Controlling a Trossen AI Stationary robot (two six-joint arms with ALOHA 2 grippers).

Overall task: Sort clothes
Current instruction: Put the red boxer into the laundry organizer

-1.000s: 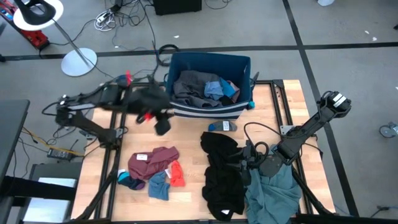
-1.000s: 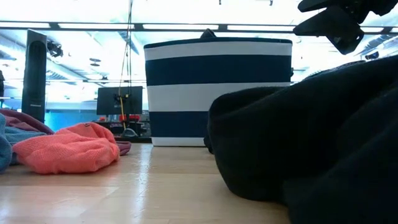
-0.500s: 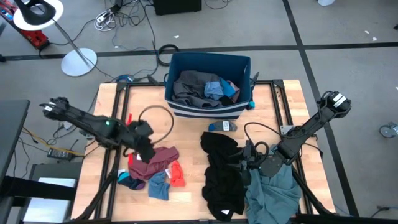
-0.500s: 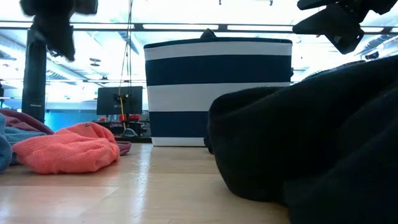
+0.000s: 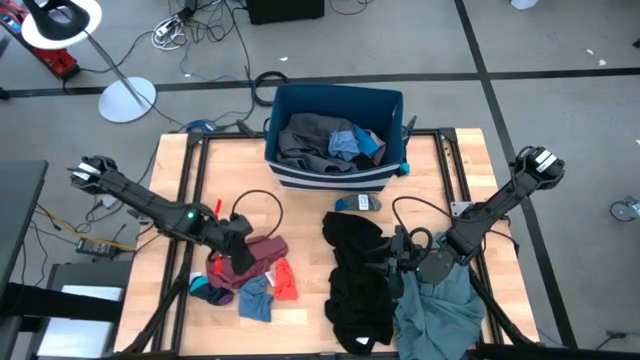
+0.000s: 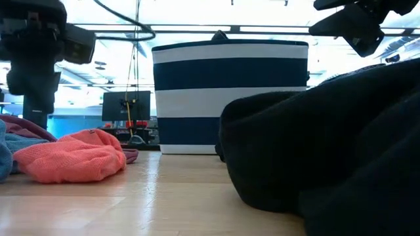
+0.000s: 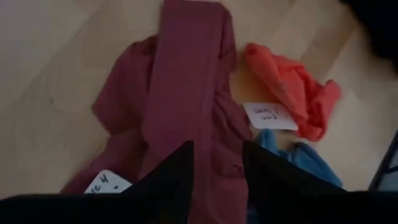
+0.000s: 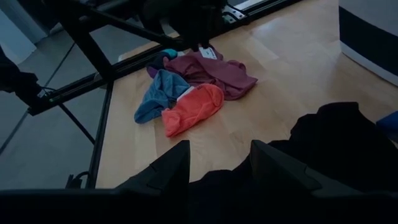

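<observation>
Two grippers, left gripper (image 5: 238,253) over one maroon garment (image 5: 262,254).

This looks like a robotics lab or workshop: a wooden table (image 5: 310,300) on a black metal frame (image 5: 190,180) stands on grey concrete floor (image 5: 520,40) strewn with cables (image 5: 190,25), dark monitor (image 6: 126,106) behind.

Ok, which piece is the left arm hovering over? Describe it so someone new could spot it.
Start at the striped bin at the table's far edge, then look toward the small heap near the left front. The maroon garment tops that heap, under the left gripper. It lies beside the coral piece and blue piece and carries a white tag.
</observation>
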